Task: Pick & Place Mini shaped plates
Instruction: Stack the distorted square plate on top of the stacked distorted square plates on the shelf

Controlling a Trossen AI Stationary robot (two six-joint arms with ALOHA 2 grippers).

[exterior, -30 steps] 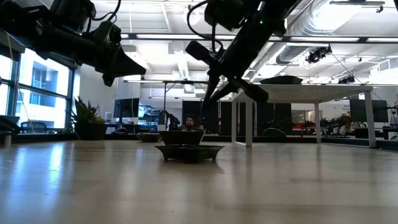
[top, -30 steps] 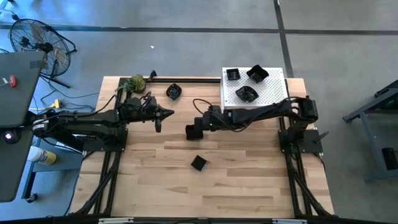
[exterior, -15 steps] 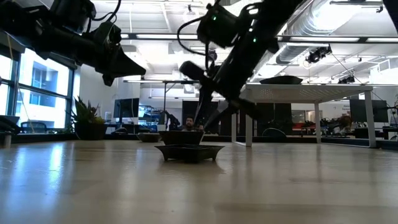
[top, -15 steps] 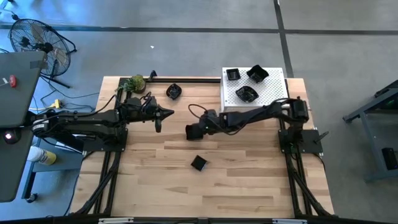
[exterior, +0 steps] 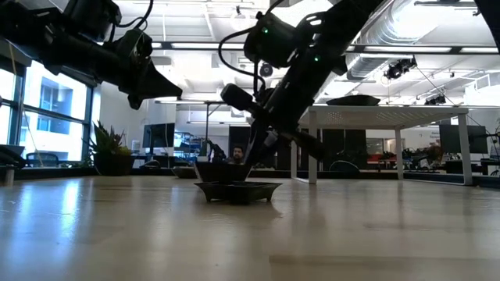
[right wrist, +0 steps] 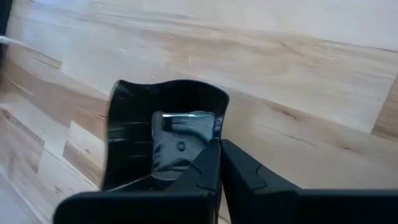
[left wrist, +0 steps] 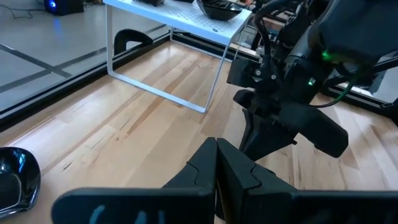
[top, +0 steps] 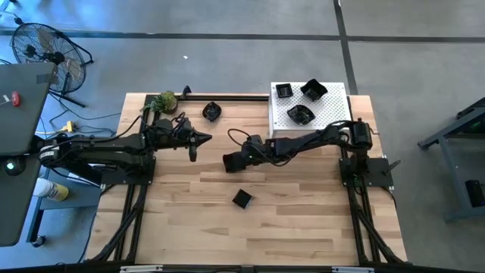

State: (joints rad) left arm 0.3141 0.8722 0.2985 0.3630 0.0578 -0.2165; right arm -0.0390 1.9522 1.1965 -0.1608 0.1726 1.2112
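Note:
One wavy-edged black plate (top: pixel 242 199) sits flat on the wood near the table's middle, closest in the low view (exterior: pixel 238 190). My right gripper (top: pixel 226 162) is down at another plate a little to the far side of it, fingers shut on that plate's rim. The right wrist view shows that other plate (right wrist: pixel 134 124), its rim between the shut fingertips (right wrist: pixel 219 163). A third plate (top: pixel 211 111) lies near the far edge. Three more plates (top: pixel 301 114) rest on a white perforated shelf (top: pixel 333 114). My left gripper (top: pixel 203 138) waits shut above the table's left half (left wrist: pixel 216 163).
A green potted plant (top: pixel 165 101) sits at the far left corner. The white shelf's leg frame (left wrist: pixel 155 93) stands on the wood at the far right. The left wrist view shows the right arm (left wrist: pixel 292 106) straight ahead and a plate (left wrist: pixel 13 180) to one side.
My right gripper has moved toward the table's left and a little toward the near edge, and has come down to the plate just beyond the middle one, closing on its rim. That plate has shifted a little to the left; the others have not moved.

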